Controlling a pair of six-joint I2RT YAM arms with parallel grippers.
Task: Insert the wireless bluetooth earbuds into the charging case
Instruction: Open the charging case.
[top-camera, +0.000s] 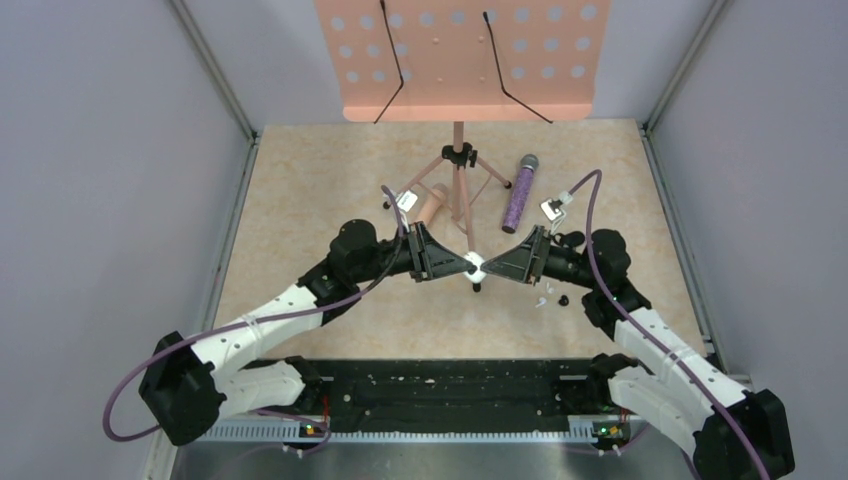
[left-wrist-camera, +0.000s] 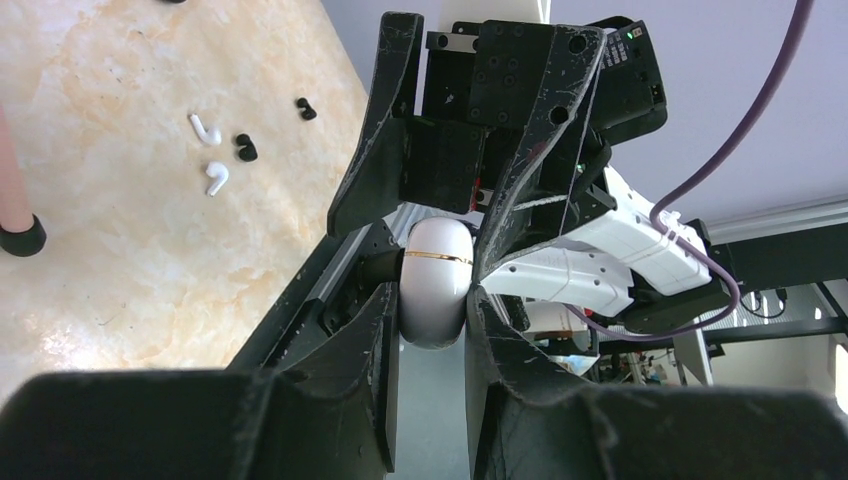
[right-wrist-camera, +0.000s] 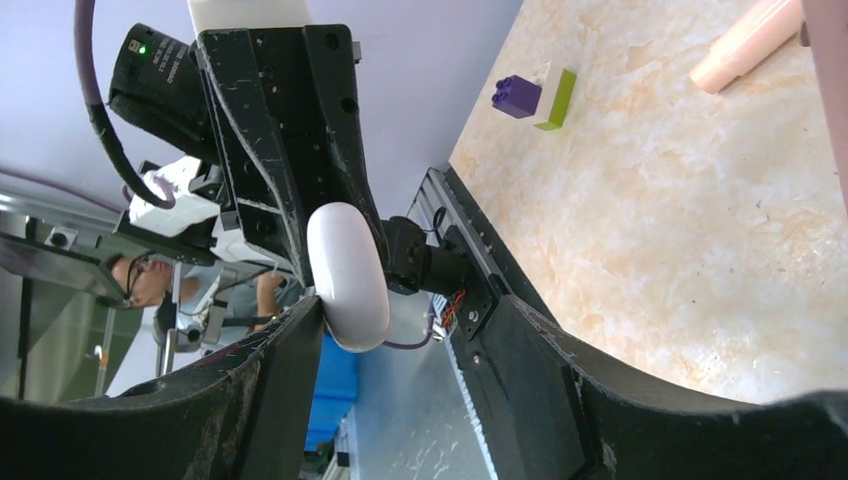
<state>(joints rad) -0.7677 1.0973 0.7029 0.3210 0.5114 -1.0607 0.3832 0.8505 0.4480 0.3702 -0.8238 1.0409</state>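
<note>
Here, my left gripper (left-wrist-camera: 432, 310) is clamped tight on the charging case (left-wrist-camera: 435, 270), a smooth white pebble with a thin gold line running round it. Both of my left fingers press flat against its sides, and the lid looks closed.

My right gripper (right-wrist-camera: 410, 320) faces the left one head-on at the middle of the workspace, tips almost meeting. Its jaws stand wide and have hold of nothing. The case sits in the gap between them, up against one finger and well apart from the other.

The two white earbuds (left-wrist-camera: 216, 177) lie loose on the table (top-camera: 330, 170), close together on my right side, just in front of the right arm. Two small black bits (left-wrist-camera: 245, 148) lie beside them; I cannot tell what they are.

Further back stands a pink music stand (top-camera: 460, 60), one tripod foot reaching to just under my gripper tips. A glittery purple microphone (top-camera: 520, 192) lies to the right of its pole. A purple-and-green block (right-wrist-camera: 530, 95) rests near the left edge of the table.
</note>
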